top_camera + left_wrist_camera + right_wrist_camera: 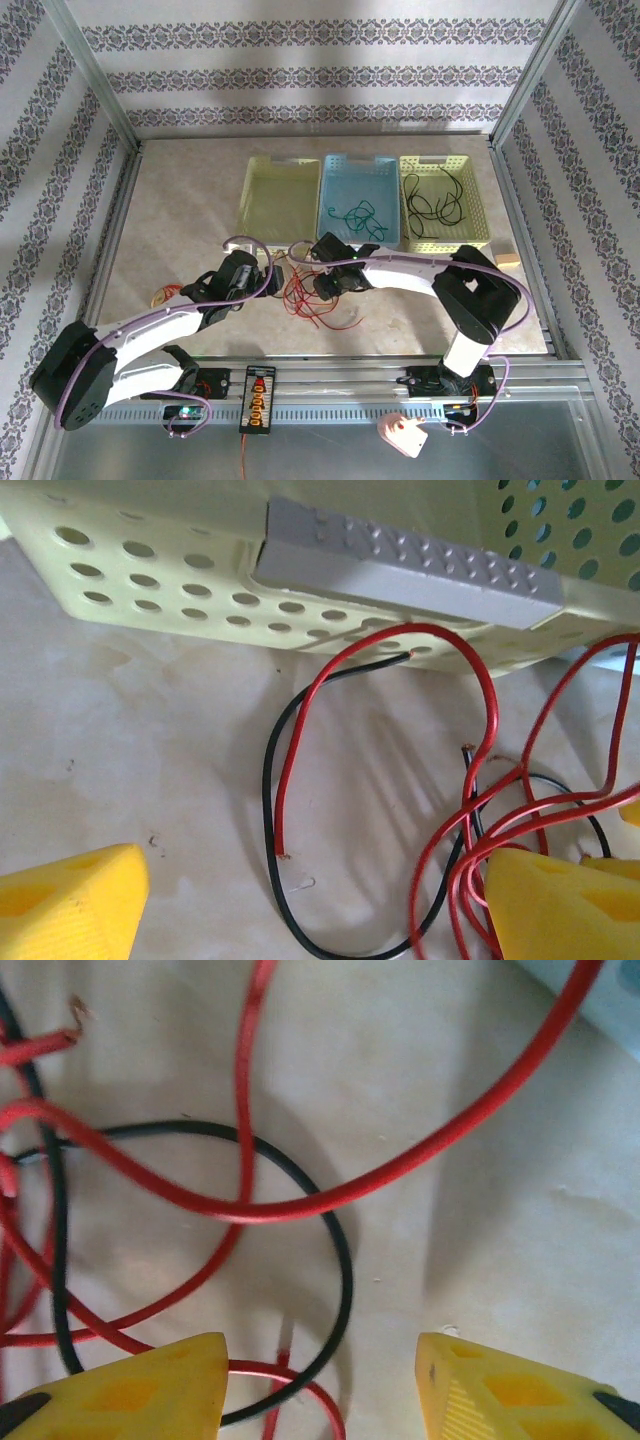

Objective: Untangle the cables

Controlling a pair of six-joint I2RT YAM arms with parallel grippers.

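Observation:
A tangle of red cable (312, 298) with a black strand lies on the table in front of the baskets. In the left wrist view the red cable (487, 695) loops over the black cable (268, 780), close to the right-hand finger. My left gripper (310, 915) is open, low over the tangle's left part (262, 270). My right gripper (320, 1395) is half open and closing, with a black cable (345, 1250) loop and the red cable (400, 1165) between its fingers; it hangs over the tangle (320, 280). A green cable (352, 215) lies in the blue basket (335, 170). More black cable (432, 205) is in the right basket (478, 200).
A pale yellow basket (262, 195) stands left of the blue one; its perforated wall (150, 580) is just beyond the left gripper. A black power strip (258, 398) sits on the front rail. A wooden block (507, 258) lies at the right edge, and an orange-red wire (163, 295) at the left.

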